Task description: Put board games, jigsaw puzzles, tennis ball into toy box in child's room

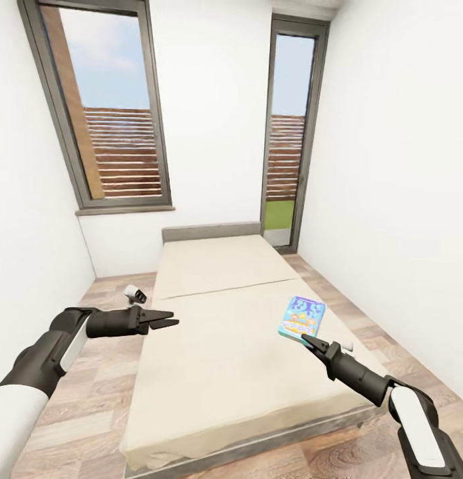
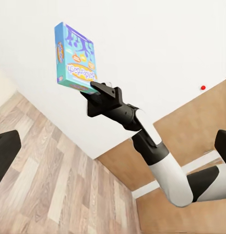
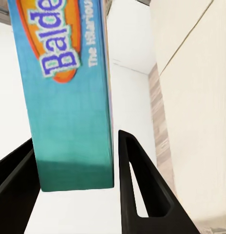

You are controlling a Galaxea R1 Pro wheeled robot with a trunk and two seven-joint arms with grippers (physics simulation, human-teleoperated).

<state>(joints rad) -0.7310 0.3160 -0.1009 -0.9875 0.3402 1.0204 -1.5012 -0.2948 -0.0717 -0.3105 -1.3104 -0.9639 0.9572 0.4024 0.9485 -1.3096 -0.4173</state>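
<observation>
The small blue board game (image 1: 303, 317) is seen lifted at the right side of the bed (image 1: 211, 372), with its near edge pinched by the right gripper (image 1: 305, 339). In the right wrist view the box (image 3: 69, 97) sits between the two black fingers (image 3: 137, 195), so the jaws are clamped on it. Part of the lettering can be read there: "Balde" in purple on an orange oval, plus a white line starting "The Hilarious" down the side. The rest of the title is cut off. In the left wrist view the same box (image 2: 76, 58) is shown from the front, tilted, held up by the right arm against the white wall; the title on it can be made out, upside down, as "Balderdash".

The left gripper (image 1: 170, 322) is held out over the left edge of the bed with nothing in it, jaws wide open. A small white-and-black object (image 1: 134, 293) is seen near the left edge of the bed. A red round button (image 2: 203, 87) is spotted on the wall.
</observation>
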